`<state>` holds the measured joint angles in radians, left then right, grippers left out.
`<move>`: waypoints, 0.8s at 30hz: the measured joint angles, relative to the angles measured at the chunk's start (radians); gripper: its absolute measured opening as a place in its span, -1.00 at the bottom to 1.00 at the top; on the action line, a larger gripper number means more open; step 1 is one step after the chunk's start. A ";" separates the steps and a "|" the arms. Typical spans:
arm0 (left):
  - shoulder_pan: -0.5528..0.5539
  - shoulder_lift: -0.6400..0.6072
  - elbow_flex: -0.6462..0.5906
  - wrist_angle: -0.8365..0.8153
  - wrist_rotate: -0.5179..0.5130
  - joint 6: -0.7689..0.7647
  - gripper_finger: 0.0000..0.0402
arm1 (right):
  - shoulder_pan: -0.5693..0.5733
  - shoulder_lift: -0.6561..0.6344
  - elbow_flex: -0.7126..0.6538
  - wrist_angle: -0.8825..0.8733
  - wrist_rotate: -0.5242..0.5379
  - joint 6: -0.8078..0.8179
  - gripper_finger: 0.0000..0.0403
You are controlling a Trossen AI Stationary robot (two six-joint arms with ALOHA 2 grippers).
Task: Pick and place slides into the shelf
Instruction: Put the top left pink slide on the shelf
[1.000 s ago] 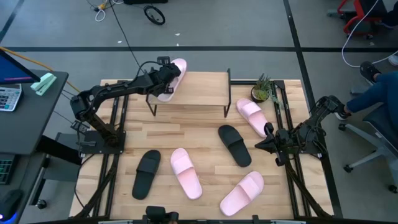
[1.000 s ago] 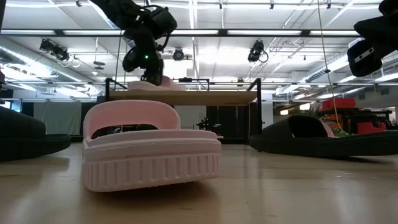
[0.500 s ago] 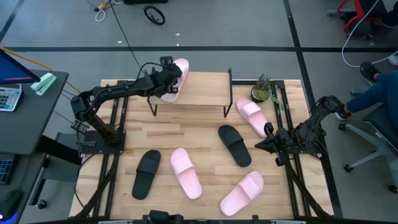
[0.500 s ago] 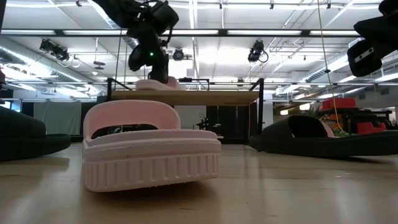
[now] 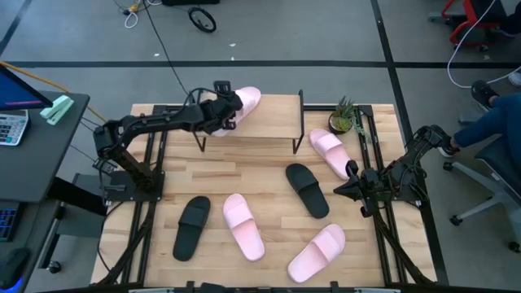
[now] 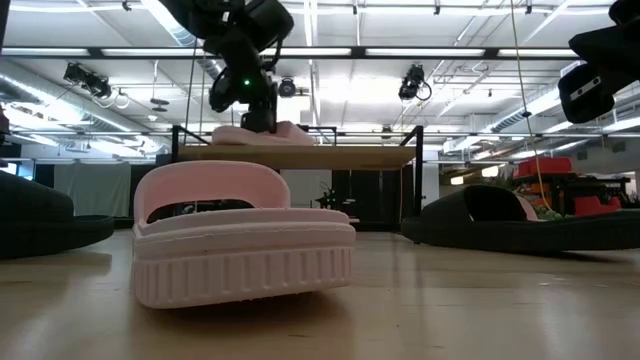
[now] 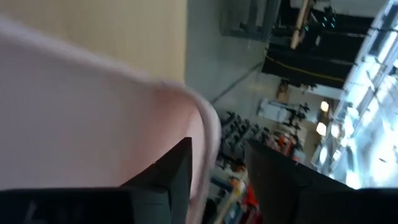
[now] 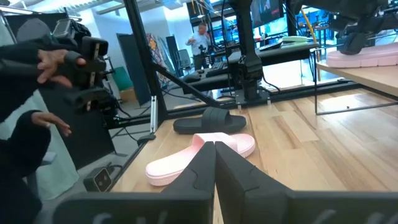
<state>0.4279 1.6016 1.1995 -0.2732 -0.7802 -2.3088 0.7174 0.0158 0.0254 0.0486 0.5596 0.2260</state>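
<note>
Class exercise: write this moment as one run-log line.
left tool: open, over pink slide lying on shelf | right tool: shut, waiting at table's right | on table: five slides

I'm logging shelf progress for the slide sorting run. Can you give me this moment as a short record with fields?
shelf: one pink slide lying on its left end, toe past the plank's back edge
left end effector: open, at that slide
right end effector: shut, idle at the table's right edge
on the table: three pink slides; two black slides
other: potted plant right of the shelf
</note>
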 joint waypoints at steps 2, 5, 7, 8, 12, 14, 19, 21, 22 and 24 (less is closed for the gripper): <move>0.007 -0.001 0.002 -0.037 0.001 -0.010 -0.29 | 0.000 0.000 0.000 0.000 0.000 0.000 -0.93; 0.000 -0.002 0.002 -0.051 -0.004 -0.007 -0.36 | 0.000 0.000 0.000 0.000 0.000 0.000 -0.93; -0.012 -0.002 0.002 -0.048 -0.005 -0.006 -0.40 | 0.000 0.000 0.000 0.000 0.000 0.000 -0.93; -0.020 -0.002 0.002 -0.049 -0.008 -0.004 -0.42 | 0.000 0.000 0.000 0.000 0.000 0.000 -0.93; -0.060 -0.002 0.002 -0.051 -0.009 -0.002 -0.48 | 0.000 0.000 0.000 0.000 0.000 0.000 -0.93; -0.078 -0.002 0.002 -0.052 -0.004 -0.002 -0.51 | 0.000 0.000 0.000 0.000 0.000 0.000 -0.93; -0.111 -0.002 0.001 -0.053 -0.037 -0.004 -0.55 | 0.000 0.000 0.000 0.000 0.000 0.000 -0.93; -0.115 -0.002 0.001 -0.054 -0.056 -0.001 -0.56 | 0.000 0.000 0.000 0.000 0.000 0.000 -0.93; -0.117 -0.004 0.001 -0.054 -0.058 0.002 -0.56 | 0.000 0.000 0.000 0.000 0.000 0.000 -0.93; -0.124 -0.011 0.000 -0.060 -0.059 0.016 -0.55 | 0.000 0.000 0.000 0.000 0.000 0.000 -0.93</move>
<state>0.3041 1.5904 1.1991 -0.3330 -0.8387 -2.2930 0.7174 0.0159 0.0254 0.0486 0.5596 0.2260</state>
